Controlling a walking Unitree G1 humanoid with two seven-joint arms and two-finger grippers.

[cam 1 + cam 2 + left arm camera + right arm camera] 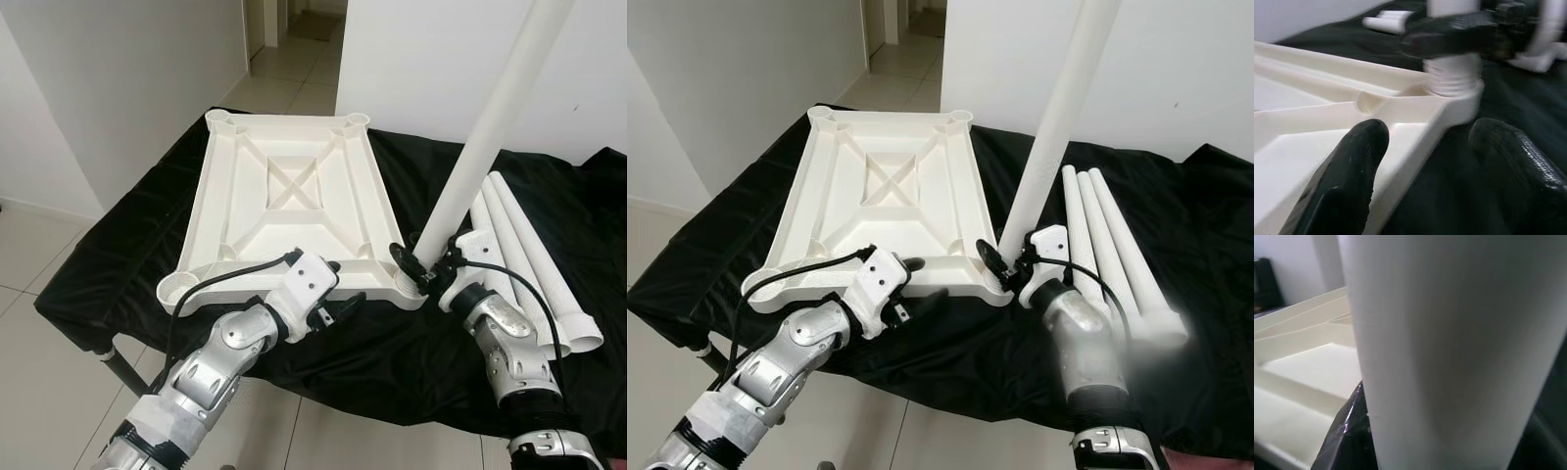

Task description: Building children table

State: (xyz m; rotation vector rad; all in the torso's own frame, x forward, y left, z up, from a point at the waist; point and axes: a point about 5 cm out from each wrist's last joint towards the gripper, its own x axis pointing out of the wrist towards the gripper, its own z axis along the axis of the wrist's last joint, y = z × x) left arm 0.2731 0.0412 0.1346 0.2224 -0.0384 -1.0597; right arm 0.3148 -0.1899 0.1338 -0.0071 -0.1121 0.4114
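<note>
A white plastic tabletop (284, 201) lies upside down on a table draped in black cloth (127, 245), its ribbed underside up and a round socket at each corner. The right claw (423, 266) is clamped on the lower end of a long white leg (480, 147), which stands tilted in the near right corner socket; the leg's top is cut off by the frame edge. In the right wrist view the leg covers nearly everything, with one black finger (1349, 435) peeking out beside it. The left claw (338, 305) sits at the tabletop's near edge with its fingers (1342, 196) spread, one over the rim and one off it above the cloth, gripping nothing. Three more legs (529, 264) lie side by side on the cloth right of the tabletop, partly hidden behind the right arm.
</note>
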